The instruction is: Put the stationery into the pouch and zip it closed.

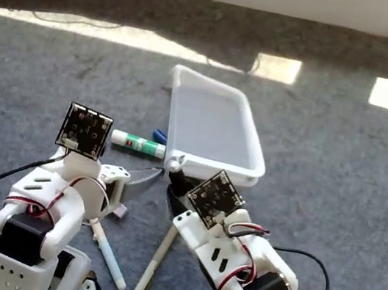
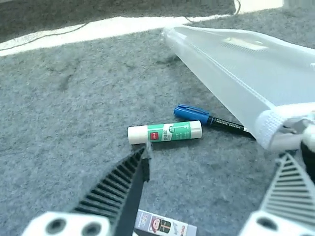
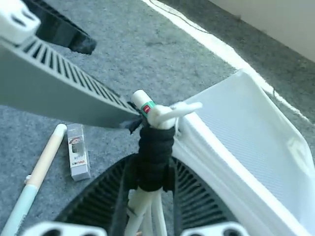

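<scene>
Where pouch (image 2: 246, 64) overlaps, blue pen (image 2: 211, 120) end hidden; glue stick (image 2: 165, 132) beside.

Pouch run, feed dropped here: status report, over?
Left gripper open near glue stick. Right gripper shut on pull tab of pouch. Blue pen lies outside, by pouch. Nothing blocks glue stick.

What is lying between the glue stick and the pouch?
A blue-capped pen lies on the carpet between the glue stick and the pouch, seen best in the left wrist view; its black end runs up to the pouch's edge.
</scene>
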Controlling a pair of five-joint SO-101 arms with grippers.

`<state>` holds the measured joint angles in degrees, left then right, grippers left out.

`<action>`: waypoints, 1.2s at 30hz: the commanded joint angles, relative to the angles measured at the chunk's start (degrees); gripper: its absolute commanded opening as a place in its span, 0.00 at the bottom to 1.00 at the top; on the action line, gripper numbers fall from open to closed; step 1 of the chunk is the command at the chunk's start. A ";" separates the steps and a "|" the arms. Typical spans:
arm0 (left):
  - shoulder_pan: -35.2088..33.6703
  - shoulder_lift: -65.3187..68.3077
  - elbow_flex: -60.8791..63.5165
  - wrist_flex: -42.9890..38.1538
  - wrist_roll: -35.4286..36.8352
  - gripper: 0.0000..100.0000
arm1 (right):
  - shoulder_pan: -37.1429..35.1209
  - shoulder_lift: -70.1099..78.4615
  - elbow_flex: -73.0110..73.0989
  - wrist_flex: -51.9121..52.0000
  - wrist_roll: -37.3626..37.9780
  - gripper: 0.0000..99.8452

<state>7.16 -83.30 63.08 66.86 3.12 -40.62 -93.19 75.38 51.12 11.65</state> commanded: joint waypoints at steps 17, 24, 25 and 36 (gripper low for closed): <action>0.92 0.40 5.23 -10.55 3.60 0.35 | -3.30 -0.84 -1.10 4.35 0.53 0.01; 0.84 0.04 9.98 -16.79 3.43 0.27 | -3.30 -0.92 -1.10 5.49 0.53 0.01; 0.84 -0.04 10.07 -16.88 3.43 0.26 | -3.30 -1.10 -1.10 5.58 0.53 0.01; -4.53 -0.04 9.71 -16.97 3.34 0.10 | -1.98 -1.19 -1.19 5.49 0.44 0.01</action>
<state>6.02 -83.21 73.45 51.47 6.29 -43.34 -93.54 75.38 56.75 11.65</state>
